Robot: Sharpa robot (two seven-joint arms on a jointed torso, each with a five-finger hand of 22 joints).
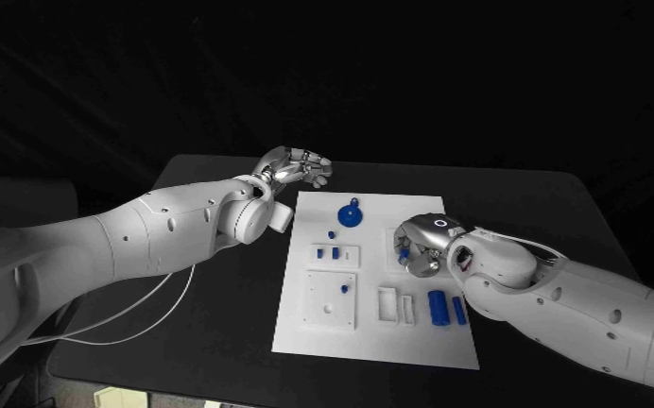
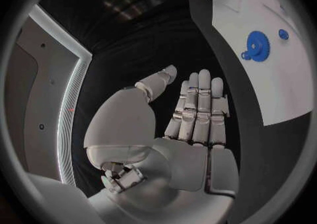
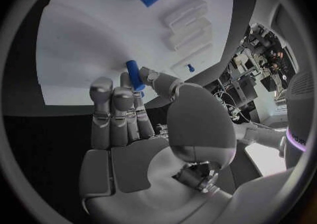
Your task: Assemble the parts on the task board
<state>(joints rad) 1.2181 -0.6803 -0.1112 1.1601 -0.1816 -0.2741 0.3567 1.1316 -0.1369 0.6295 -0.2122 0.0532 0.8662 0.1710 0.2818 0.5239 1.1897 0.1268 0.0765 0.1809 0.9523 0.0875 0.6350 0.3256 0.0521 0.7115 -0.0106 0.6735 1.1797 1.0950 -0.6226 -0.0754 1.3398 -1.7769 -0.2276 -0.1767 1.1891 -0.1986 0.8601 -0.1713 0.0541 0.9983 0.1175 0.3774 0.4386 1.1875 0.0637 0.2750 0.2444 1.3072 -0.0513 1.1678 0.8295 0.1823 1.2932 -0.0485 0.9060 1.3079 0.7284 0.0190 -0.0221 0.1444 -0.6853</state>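
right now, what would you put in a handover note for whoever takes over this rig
Left hand: part open, fingers bent, holds nothing, at the far left corner of the white task board.
Right hand: pinches a small blue peg above the board's right side.
On the board: round blue gear at the far end, blue cylinder near the right edge.
Done: peg picked up. Left: seat it, then the remaining parts.

Head camera looks down; wrist fisheyes sit behind palms, seemingly close; all share task board (image 1: 375, 280).

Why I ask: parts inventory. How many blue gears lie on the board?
1. The blue gear lies near the task board's far edge; the right hand could hide another.
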